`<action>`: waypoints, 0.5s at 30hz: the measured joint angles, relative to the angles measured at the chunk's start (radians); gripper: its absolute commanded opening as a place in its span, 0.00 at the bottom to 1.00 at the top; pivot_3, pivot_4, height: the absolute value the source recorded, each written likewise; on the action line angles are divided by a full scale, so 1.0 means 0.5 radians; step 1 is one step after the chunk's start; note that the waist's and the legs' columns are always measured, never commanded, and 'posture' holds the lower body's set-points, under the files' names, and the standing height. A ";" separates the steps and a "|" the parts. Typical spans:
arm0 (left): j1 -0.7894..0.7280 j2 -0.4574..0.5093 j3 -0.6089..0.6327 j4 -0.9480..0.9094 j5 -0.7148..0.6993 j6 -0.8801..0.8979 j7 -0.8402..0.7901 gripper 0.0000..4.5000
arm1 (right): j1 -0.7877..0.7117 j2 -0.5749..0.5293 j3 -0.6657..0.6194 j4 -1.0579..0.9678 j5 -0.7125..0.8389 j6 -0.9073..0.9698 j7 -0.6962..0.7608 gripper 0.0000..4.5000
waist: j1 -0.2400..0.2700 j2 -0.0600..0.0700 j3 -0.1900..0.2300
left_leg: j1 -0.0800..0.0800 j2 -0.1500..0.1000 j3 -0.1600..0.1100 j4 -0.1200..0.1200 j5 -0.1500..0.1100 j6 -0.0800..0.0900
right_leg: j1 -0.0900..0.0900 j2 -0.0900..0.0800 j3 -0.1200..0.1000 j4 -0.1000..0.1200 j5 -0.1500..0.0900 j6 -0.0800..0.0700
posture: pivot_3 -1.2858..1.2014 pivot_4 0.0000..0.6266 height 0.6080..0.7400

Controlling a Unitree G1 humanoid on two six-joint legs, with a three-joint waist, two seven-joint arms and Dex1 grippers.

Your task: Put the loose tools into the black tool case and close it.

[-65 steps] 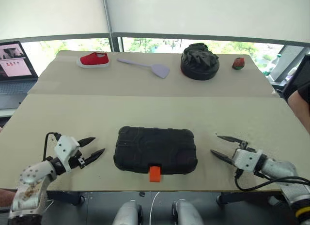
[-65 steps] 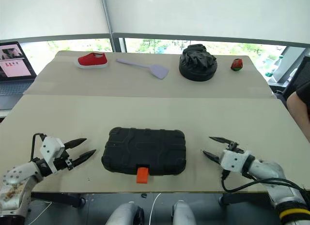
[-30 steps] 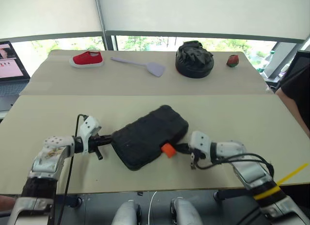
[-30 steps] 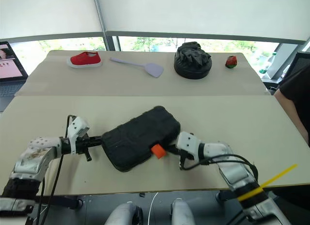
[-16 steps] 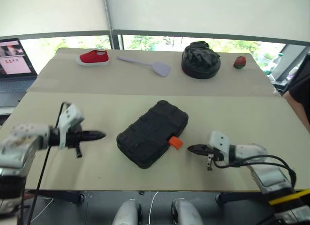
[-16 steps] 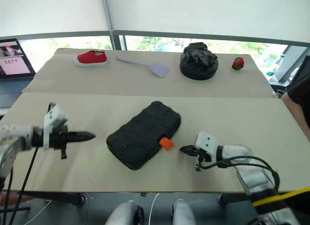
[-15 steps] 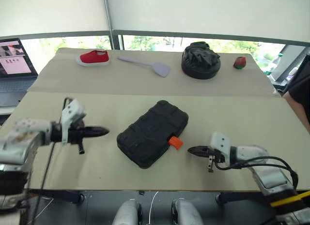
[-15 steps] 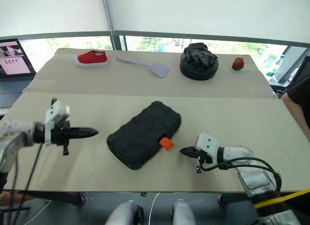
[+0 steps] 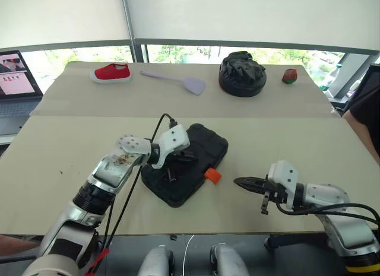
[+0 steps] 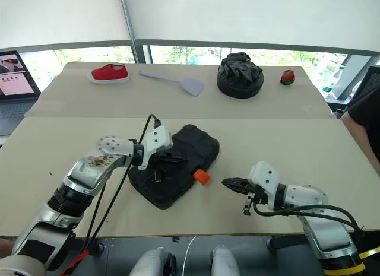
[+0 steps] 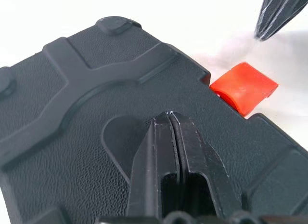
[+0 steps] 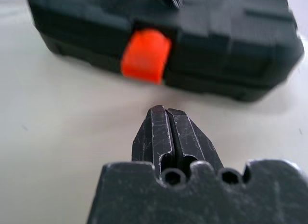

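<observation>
Your tool case lies closed under the left gripper, no loose tools around, orange latch just ahead of the right gripper; both grippers pinched together, empty, so prob. nearly done.

Head overhead; wrists near case

Lab: test table, laptop

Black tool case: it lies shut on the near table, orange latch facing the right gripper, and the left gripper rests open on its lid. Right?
Not quite. The left gripper is shut, not open; the left wrist view shows its fingers pressed together over the lid of the black tool case. The case is shut, with its orange latch facing the right gripper.
</observation>
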 measured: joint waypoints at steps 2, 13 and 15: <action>0.016 -0.032 0.003 0.000 -0.001 0.000 0.000 0.02 | -0.035 0.025 0.005 -0.021 0.022 0.032 -0.025 0.00 | 0.005 0.000 -0.002 | 0.003 0.000 -0.001 0.000 0.000 0.000 | 0.004 -0.001 -0.001 0.000 0.000 0.001 | 0.52 0.24 1.00; 0.039 -0.070 0.051 0.011 -0.022 0.056 -0.004 0.02 | -0.218 0.160 0.246 0.136 -0.113 0.015 -0.027 0.00 | 0.004 0.000 -0.002 | 0.023 0.001 -0.002 -0.004 -0.003 0.004 | 0.024 -0.002 -0.002 -0.004 -0.005 0.003 | 0.52 0.24 1.00; 0.038 -0.070 0.061 0.012 -0.026 0.072 -0.006 0.02 | -0.243 0.186 0.291 0.195 -0.155 -0.009 -0.027 0.00 | 0.001 0.000 -0.002 | 0.023 0.001 -0.002 -0.004 -0.003 0.004 | 0.024 -0.002 -0.002 -0.003 -0.005 0.003 | 0.52 0.24 1.00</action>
